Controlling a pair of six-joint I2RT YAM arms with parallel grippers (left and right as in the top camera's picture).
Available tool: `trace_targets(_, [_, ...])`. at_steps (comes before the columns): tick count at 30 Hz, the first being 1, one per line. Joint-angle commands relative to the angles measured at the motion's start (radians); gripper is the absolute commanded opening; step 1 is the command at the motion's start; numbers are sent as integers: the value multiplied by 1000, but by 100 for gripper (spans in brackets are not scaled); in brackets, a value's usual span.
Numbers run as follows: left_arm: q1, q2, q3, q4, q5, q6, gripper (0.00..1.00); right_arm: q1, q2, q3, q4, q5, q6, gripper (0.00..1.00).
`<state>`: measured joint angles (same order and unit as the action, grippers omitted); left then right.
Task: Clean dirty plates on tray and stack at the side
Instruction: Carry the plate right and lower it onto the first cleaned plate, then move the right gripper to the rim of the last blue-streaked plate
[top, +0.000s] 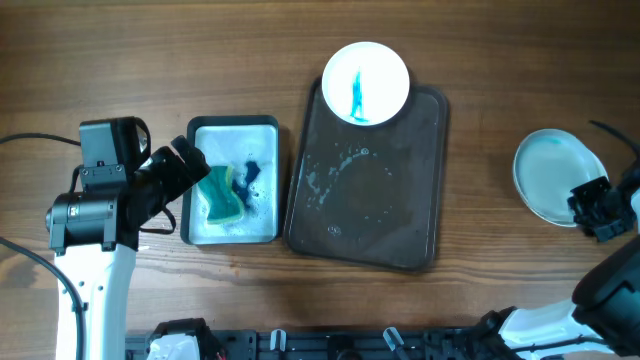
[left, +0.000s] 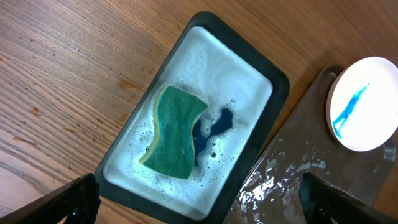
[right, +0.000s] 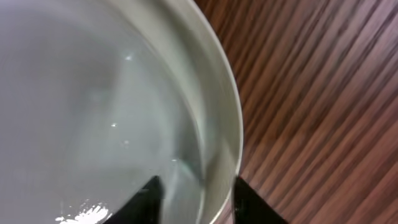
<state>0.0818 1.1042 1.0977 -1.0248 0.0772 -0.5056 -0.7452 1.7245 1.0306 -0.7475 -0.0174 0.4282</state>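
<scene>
A dark brown tray (top: 400, 230) lies in the middle of the wooden counter (top: 120, 60), wet with pale streaks of foam (top: 345, 165) on its bare floor. One white plate (top: 366, 82) with a blue smear down its centre sits at the tray's far end, its rim overhanging the tray's far edge. Just beside the tray, on the left, is a dark-rimmed basin (top: 232, 121) full of whitish suds, with a green sponge (top: 222, 195) lying in it next to a dark blue patch (top: 250, 175). The left end effector (top: 195, 165) hangs over the basin's left side, released, its fingers (left: 78, 199) spread wide at the two bottom corners of the wrist view with nothing between them and the sponge untouched below. Well apart from the tray, on the counter to the right, lies a pale clean-looking plate (top: 555, 175); whether it is a single plate or one stacked on another I cannot tell from above. The right end effector (top: 598, 208) is at this plate's near right edge. In its wrist view the two dark fingers (right: 152, 196) stand on either side of the rim, the inner one clear of it, so the end effector is parted and not clenched on the plate.
</scene>
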Motion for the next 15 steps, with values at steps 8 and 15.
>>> trace_targets(8, [6, -4, 17, 2, 8, 5, 100, 32, -111, 2, -6, -44, 16, 38])
trace_targets(15, [6, -3, 17, 2, 8, 5, 100, 180, -135, -3, 47, -74, -21, 6])
